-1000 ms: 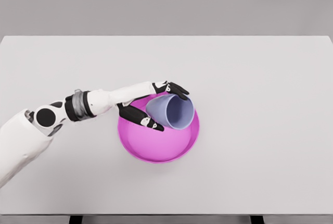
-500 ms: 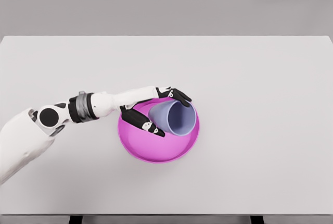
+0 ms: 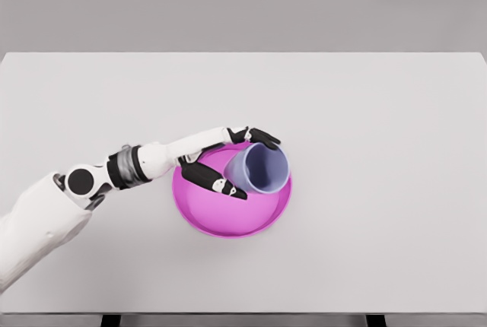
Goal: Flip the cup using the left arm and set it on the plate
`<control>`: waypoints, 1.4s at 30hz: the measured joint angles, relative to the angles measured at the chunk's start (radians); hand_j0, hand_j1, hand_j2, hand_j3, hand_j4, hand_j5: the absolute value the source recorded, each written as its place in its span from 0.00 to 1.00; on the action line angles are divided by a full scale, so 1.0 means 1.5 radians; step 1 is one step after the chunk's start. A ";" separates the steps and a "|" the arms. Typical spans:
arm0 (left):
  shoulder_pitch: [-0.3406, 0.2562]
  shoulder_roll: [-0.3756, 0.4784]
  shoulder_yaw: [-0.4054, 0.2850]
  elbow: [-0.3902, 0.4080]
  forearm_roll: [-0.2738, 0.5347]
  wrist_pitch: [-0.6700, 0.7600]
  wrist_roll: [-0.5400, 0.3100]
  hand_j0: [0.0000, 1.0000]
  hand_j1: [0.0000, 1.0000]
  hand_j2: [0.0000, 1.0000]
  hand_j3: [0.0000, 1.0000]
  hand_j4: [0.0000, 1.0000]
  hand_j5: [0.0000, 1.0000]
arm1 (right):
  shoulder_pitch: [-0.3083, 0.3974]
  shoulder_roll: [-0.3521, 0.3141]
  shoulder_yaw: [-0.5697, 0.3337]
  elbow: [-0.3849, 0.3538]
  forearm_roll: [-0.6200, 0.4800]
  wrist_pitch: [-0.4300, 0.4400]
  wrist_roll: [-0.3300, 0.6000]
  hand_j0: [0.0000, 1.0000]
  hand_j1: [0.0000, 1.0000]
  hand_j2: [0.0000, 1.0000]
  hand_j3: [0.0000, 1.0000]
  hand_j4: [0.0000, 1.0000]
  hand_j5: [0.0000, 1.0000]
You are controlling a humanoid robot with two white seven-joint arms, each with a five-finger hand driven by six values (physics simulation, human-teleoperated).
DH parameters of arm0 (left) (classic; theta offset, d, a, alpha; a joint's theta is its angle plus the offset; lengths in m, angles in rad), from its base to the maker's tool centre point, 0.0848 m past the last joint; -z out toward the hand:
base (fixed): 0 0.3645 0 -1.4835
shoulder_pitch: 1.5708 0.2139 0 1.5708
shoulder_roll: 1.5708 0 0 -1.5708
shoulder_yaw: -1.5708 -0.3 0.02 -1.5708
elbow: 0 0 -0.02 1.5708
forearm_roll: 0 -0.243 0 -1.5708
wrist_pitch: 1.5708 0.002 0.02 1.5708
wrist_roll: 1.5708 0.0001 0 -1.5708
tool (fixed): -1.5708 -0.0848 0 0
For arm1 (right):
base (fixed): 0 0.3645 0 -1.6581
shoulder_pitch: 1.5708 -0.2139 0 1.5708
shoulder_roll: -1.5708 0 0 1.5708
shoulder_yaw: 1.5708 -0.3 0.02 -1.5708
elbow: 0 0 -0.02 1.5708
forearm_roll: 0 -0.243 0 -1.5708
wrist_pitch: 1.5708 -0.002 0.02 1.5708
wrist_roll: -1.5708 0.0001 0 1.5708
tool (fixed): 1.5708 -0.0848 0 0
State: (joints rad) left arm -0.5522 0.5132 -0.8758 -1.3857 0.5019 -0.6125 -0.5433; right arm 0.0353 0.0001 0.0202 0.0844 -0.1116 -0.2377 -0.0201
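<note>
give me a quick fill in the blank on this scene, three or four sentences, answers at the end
1. The cup is held by the robot's ______ hand.
2. The cup is held over a plate whose colour is ______.
3. The cup's open mouth is tilted toward the ______ side of the picture.
4. The plate rests on a ______ table.

Missing words: left; pink (magenta); right; white

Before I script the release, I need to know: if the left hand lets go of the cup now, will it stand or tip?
The cup, tilted in the left hand, would probably tip. Its round tapered wall suggests it would roll. The plate may contain it.
</note>
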 measured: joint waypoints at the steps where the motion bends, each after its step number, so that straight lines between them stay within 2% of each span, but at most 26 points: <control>1: 0.004 -0.001 0.000 0.005 0.001 0.000 0.000 0.81 0.81 0.81 0.81 0.81 0.81 | 0.000 0.000 0.000 0.000 0.000 0.000 0.000 1.00 1.00 1.00 1.00 1.00 1.00; 9: 0.014 0.002 0.001 0.029 0.003 0.000 0.000 0.84 0.84 0.84 0.84 0.84 0.84 | 0.000 0.000 0.000 0.000 0.000 0.000 0.000 1.00 1.00 1.00 1.00 1.00 1.00; 10: 0.015 0.002 0.002 0.031 0.003 0.000 0.000 0.85 0.85 0.85 0.85 0.85 0.85 | 0.000 0.000 0.000 0.000 0.000 0.000 0.000 1.00 1.00 1.00 1.00 1.00 1.00; 11: 0.014 0.003 0.002 0.034 0.003 0.000 0.000 0.96 0.96 0.96 0.96 0.96 0.96 | 0.000 0.000 0.000 0.000 0.000 0.000 0.000 1.00 1.00 1.00 1.00 1.00 1.00; 14: 0.013 0.003 0.002 0.039 0.002 0.000 -0.001 0.99 0.99 0.99 0.99 0.99 0.99 | 0.000 0.000 0.000 0.000 0.000 0.000 0.000 1.00 1.00 1.00 1.00 1.00 1.00; 32: 0.015 0.018 0.003 0.039 0.000 0.000 -0.001 1.00 1.00 1.00 1.00 1.00 1.00 | 0.000 0.000 0.000 0.000 0.000 0.000 0.000 1.00 1.00 1.00 1.00 1.00 1.00; 42: 0.016 0.058 0.031 0.036 0.001 0.000 -0.001 1.00 1.00 1.00 1.00 1.00 1.00 | 0.000 0.000 0.000 0.000 0.000 0.000 0.000 1.00 1.00 1.00 1.00 1.00 1.00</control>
State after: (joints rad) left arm -0.5277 0.5995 -0.8293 -1.3318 0.5033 -0.6122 -0.5447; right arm 0.0353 0.0001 0.0203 0.0844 -0.1115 -0.2377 -0.0201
